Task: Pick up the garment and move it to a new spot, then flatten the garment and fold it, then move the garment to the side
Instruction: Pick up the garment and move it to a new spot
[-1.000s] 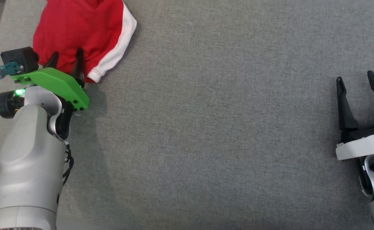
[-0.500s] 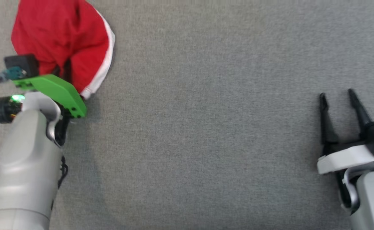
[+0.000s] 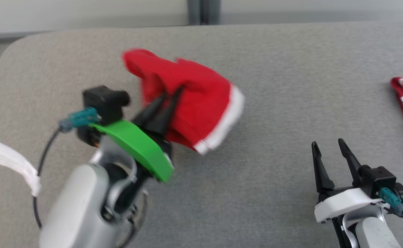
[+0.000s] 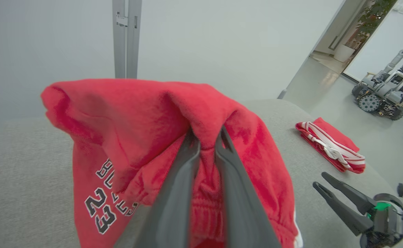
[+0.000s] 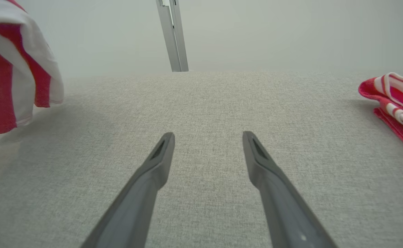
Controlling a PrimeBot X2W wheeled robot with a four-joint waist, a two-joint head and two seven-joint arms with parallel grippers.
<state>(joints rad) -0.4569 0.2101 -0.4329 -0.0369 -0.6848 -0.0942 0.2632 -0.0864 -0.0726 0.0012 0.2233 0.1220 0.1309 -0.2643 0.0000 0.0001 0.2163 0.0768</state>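
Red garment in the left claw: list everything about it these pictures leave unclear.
- Left wrist view: the garment shows "23", but folds swallow the lettering around it.
- Head view: motion blur smears its hem, so contact with the table is unclear.
- Left wrist view: the left claw tips are buried in fabric, so grip depth is hidden.
- Right wrist view: the left edge cuts the garment off.

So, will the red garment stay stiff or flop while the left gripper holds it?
Probably floppy: the garment drapes in folds over the left gripper. Likely light, since one pinch holds it up. Its white hem hangs loose, so it may swing.
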